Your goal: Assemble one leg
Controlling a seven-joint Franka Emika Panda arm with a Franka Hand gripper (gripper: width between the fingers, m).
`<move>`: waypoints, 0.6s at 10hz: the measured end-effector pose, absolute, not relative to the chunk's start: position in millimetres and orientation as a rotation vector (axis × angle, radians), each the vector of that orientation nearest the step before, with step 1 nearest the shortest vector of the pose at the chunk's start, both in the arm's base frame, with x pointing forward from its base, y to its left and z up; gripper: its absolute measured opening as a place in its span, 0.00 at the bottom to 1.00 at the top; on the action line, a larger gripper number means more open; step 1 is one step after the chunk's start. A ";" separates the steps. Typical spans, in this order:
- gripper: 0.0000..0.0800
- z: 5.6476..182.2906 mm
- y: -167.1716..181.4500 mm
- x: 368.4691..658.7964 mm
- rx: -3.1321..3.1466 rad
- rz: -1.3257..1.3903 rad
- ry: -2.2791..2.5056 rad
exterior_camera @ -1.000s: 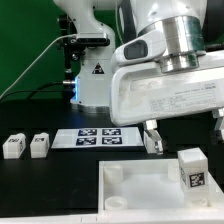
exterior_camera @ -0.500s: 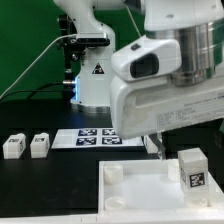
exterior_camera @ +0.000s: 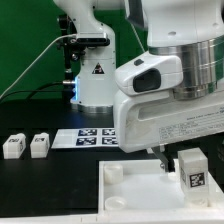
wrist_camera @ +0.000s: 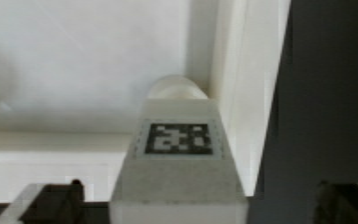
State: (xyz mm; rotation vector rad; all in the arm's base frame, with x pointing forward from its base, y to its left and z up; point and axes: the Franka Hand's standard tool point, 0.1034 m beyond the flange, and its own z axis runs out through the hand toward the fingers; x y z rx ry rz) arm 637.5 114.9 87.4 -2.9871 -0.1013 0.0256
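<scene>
A leg (exterior_camera: 191, 170), a small white block with a marker tag, stands upright on the right part of the large white panel (exterior_camera: 130, 192). My gripper (exterior_camera: 187, 152) hangs just above it, with one dark finger (exterior_camera: 164, 161) beside the leg on the exterior view's left. In the wrist view the leg (wrist_camera: 181, 160) with its tag lies between the two dark fingertips (wrist_camera: 51, 203), with a gap on each side. The gripper (wrist_camera: 197, 207) is open and holds nothing. Two more legs (exterior_camera: 13, 147) (exterior_camera: 39, 146) lie on the black table at the exterior view's left.
The marker board (exterior_camera: 85, 138) lies flat behind the panel, in front of the arm's white base (exterior_camera: 92, 80). The panel has round corner sockets (exterior_camera: 111, 173). The arm's bulky white wrist housing (exterior_camera: 165, 105) hides the space above the panel's right side.
The arm has swung toward the exterior view's right and come lower, bringing its fingers down around the leg on the panel. The leg and the two other legs have not moved.
</scene>
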 end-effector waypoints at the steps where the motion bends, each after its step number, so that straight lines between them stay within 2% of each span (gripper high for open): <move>1: 0.63 87.2 114.8 637.4 -2.989 0.029 -0.058; 2: 0.46 87.2 114.8 637.4 -2.989 0.031 -0.029; 3: 0.46 87.3 114.7 637.5 -2.989 0.039 0.072; 4: 0.37 87.0 113.3 637.6 -2.981 0.053 0.263; 6: 0.37 86.8 112.7 637.4 -2.951 0.073 0.525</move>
